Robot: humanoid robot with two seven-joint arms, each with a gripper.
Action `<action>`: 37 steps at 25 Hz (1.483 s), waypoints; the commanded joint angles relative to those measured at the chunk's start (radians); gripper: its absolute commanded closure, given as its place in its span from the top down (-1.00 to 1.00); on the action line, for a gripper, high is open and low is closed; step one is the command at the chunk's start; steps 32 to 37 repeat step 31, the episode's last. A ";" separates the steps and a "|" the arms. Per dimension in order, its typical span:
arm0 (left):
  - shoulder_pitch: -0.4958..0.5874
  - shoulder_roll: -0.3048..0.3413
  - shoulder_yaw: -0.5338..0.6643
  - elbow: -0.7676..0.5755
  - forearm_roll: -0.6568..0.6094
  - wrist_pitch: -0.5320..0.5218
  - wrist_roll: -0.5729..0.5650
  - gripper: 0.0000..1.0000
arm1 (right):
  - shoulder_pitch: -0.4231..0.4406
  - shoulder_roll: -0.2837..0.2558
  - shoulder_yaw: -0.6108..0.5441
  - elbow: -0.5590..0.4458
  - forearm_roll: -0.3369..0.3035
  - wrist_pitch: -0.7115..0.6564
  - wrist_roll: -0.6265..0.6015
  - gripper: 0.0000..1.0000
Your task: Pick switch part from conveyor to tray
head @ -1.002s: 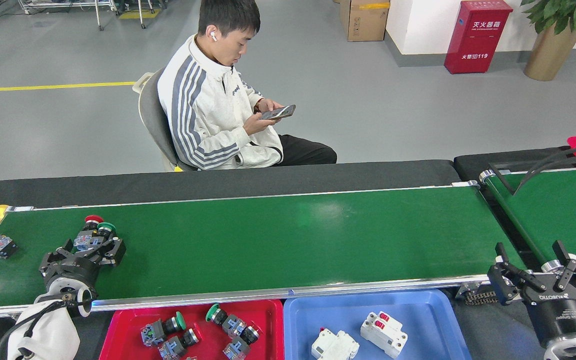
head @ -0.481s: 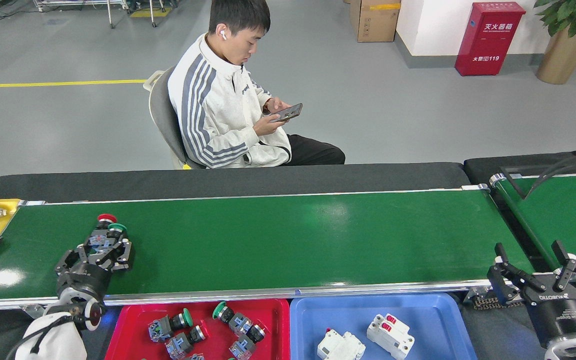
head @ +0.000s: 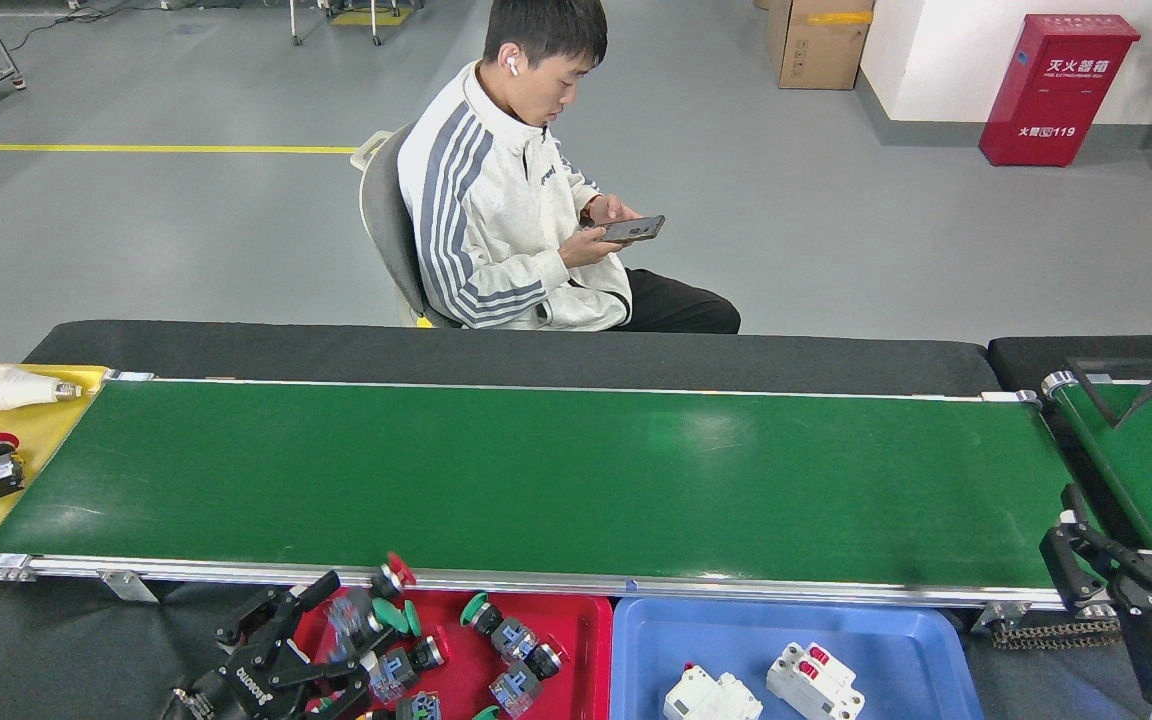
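Head view: nearest, the left hand (head: 336, 640) hangs over the red tray (head: 576, 640), fingers wide open, a blurred switch part (head: 376, 610) with red and green caps just released among like parts already sorted there. The right hand (head: 1131, 570) waits wide apart at the belt end. The blue tray (head: 836, 625) holds white breakers. Beyond, the conveyor (head: 536, 480) is bare; a seated person (head: 516, 220) watches a phone.

A factory floor: conveyor (head: 536, 480), grey floor with yellow line (head: 136, 148) (red fire-extinguisher cabinet (head: 1056, 88)).
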 commanded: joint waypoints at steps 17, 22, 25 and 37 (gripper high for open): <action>0.022 0.021 0.125 0.026 0.005 0.649 0.004 1.00 | 0.101 0.181 0.058 -0.076 0.001 -0.075 -0.010 0.99; 0.021 0.023 0.130 0.028 0.005 0.648 0.004 1.00 | 0.130 0.203 0.058 -0.074 0.001 -0.106 -0.010 0.99; 0.013 0.028 0.131 0.025 0.005 0.639 0.003 1.00 | 0.130 0.209 0.058 -0.076 0.001 -0.106 -0.010 0.99; 0.013 0.037 0.176 0.009 0.008 0.608 0.000 1.00 | 0.133 0.209 0.059 -0.074 0.001 -0.106 -0.010 0.99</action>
